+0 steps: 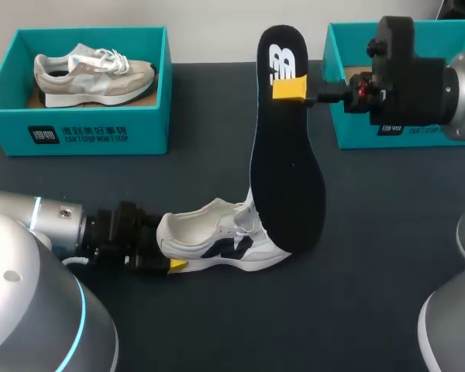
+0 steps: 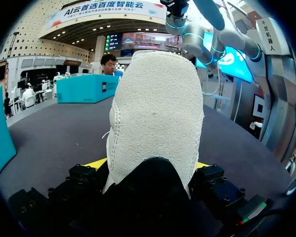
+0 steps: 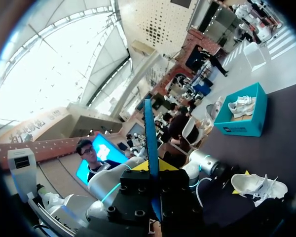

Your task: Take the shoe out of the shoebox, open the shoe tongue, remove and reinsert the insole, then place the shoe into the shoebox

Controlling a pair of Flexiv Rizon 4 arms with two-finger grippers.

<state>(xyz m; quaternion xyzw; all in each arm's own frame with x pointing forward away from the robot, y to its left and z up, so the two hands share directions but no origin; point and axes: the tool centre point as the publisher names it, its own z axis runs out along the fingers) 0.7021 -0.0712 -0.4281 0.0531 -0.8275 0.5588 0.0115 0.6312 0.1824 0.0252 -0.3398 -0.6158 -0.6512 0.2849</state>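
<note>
A white shoe [image 1: 217,236] with a dark side mark lies on its sole on the dark table, toe to the right. My left gripper [image 1: 167,250] clasps its heel from both sides. In the left wrist view the heel [image 2: 158,108] fills the gap between the yellow tips. A long black insole [image 1: 287,178] stands nearly upright, its lower end in the air above the shoe. My right gripper [image 1: 289,88] is shut on its upper part. In the right wrist view the insole [image 3: 149,128] shows edge-on between that gripper's [image 3: 152,165] tips, with the shoe [image 3: 259,185] below.
A teal shoebox [image 1: 85,132] at the back left holds a beige shoe [image 1: 93,74]. A second teal shoebox [image 1: 356,128] stands at the back right, partly hidden behind my right arm. The table's front shows bare dark cloth.
</note>
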